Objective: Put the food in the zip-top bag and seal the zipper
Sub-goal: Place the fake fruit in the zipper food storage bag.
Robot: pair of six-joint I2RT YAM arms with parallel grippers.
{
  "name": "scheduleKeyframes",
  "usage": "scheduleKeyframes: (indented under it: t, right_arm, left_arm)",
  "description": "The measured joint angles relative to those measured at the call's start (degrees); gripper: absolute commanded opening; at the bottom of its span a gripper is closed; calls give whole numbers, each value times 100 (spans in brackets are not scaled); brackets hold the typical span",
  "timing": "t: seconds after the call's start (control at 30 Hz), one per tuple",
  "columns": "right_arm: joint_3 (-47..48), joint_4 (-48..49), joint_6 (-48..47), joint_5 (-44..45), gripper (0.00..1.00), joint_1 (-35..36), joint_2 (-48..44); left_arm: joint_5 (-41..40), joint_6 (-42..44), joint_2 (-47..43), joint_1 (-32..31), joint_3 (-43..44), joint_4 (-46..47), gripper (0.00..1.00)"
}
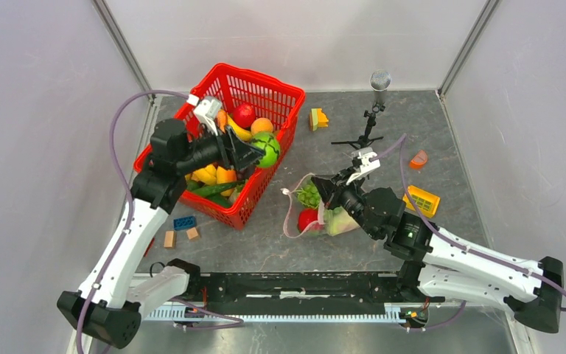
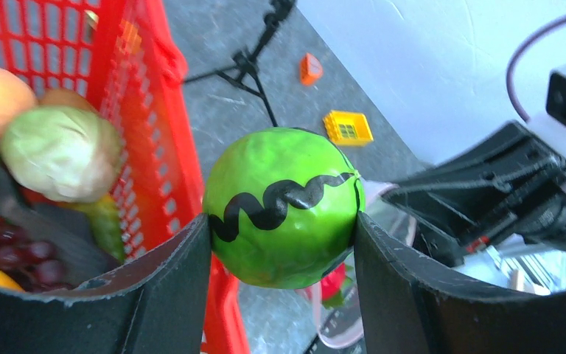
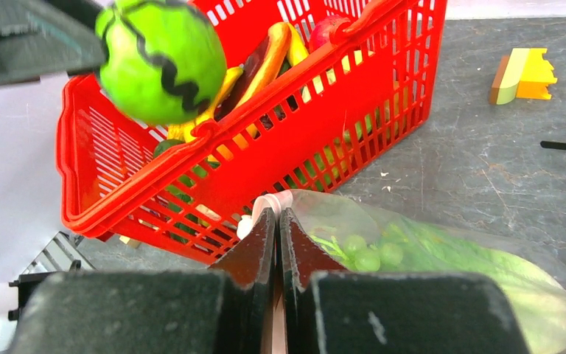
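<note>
My left gripper [image 1: 259, 153] is shut on a round green toy melon [image 2: 284, 206] with a black zigzag line, held above the right rim of the red basket [image 1: 284, 92]; the melon also shows in the right wrist view [image 3: 161, 59]. The clear zip-top bag [image 1: 329, 219] lies on the table right of the basket, holding green lettuce, green grapes and a red fruit [image 1: 308, 219]. My right gripper [image 3: 278, 217] is shut on the bag's pale pink zipper strip [image 3: 269, 203] and holds the mouth edge up. More toy food lies in the basket.
A blue block [image 1: 185, 222] and two wooden blocks [image 1: 169, 238] lie left of the basket's front. A yellow crate piece [image 1: 421, 199], an orange piece [image 1: 418, 158], a yellow-green block [image 1: 318, 118] and a small black tripod [image 1: 367, 129] stand on the right side.
</note>
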Motion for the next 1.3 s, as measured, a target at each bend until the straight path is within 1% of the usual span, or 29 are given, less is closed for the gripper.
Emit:
scheduleKeyframes:
  t: [0.13, 0.37, 0.77, 0.87, 1.0, 1.1, 1.3]
  right_arm:
    - [0, 229, 118, 26, 6, 0, 164]
    - [-76, 721, 345, 74, 6, 0, 240]
    - [-208, 984, 459, 138, 7, 0, 195]
    - [-212, 997, 474, 153, 7, 0, 195]
    - [-227, 1023, 474, 157, 7, 0, 179]
    - [-260, 1058, 474, 131, 7, 0, 131]
    - [-291, 1078, 518, -22, 7, -2, 55]
  left_arm:
    - [-2, -74, -166, -411, -328, -37, 45]
    - [-269, -79, -229, -1307, -470, -179, 44]
    - [-673, -153, -326, -2179, -509, -201, 45]
    - [-844, -164, -393, -2339, -509, -227, 43]
    - [-1204, -184, -343, -2461, -492, -352, 43]
    - [-1637, -291, -188, -2715, -538, -321, 43]
    - [-2264, -673, -87, -3139, -914, 66, 45]
